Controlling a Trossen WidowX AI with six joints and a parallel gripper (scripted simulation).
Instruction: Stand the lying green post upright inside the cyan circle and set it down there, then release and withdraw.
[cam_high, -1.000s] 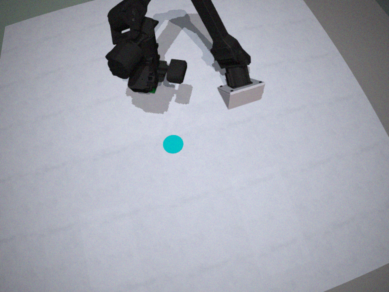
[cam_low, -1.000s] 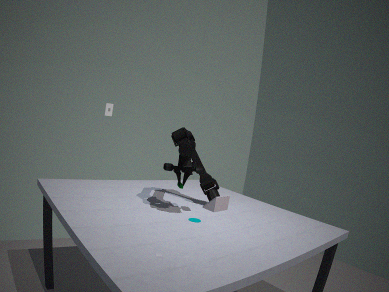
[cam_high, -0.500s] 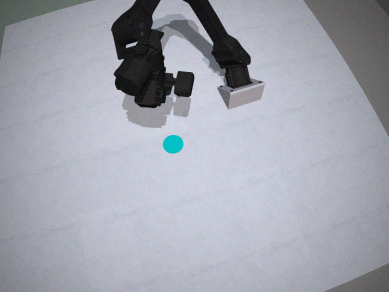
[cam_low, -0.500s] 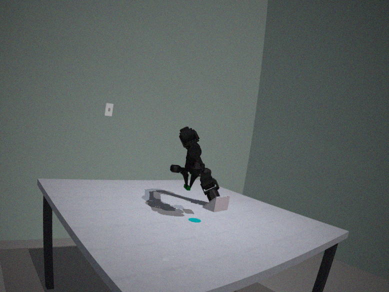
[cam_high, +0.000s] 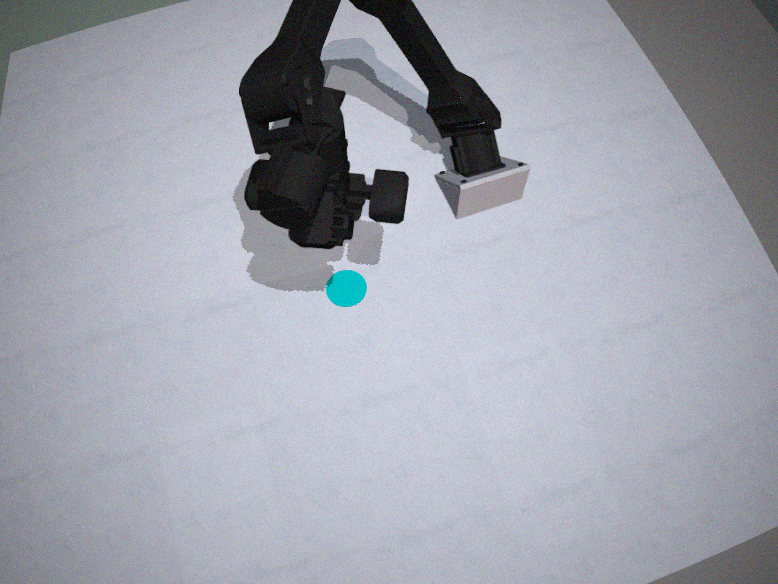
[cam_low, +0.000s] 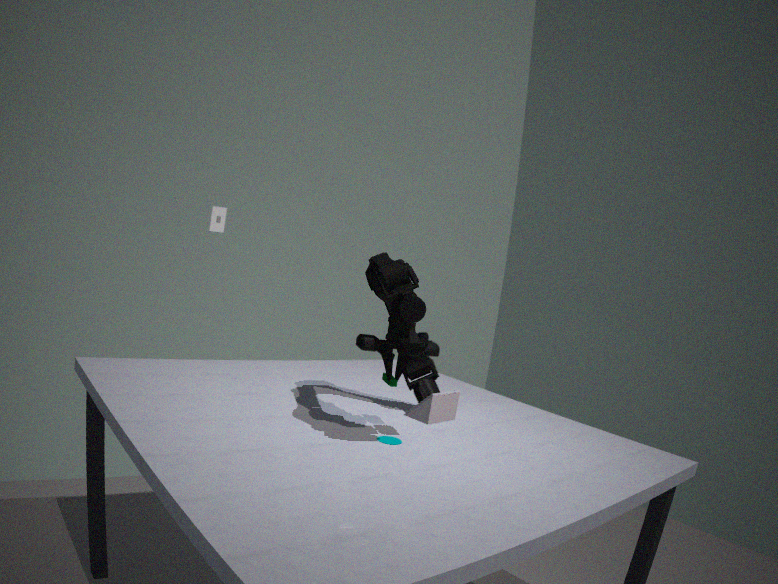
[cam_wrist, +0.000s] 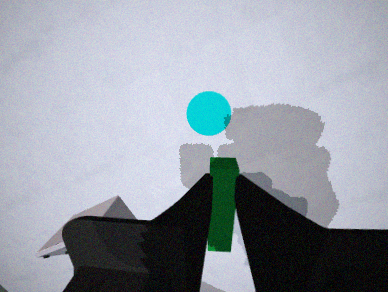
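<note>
Top view hides the slim green rectangular post beneath the black parallel-jaw gripper (cam_high: 326, 235); no writing is legible anywhere. In the wrist view the green post (cam_wrist: 223, 202) is clamped between the dark fingers, held above the white table (cam_low: 251, 502), short of the flat cyan circle (cam_wrist: 208, 113).

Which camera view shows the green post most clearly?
The wrist view: the green post runs nearly full length between the closed gripper. The exterior view shows only a small green tip; in the top view the arm hides it.
</note>
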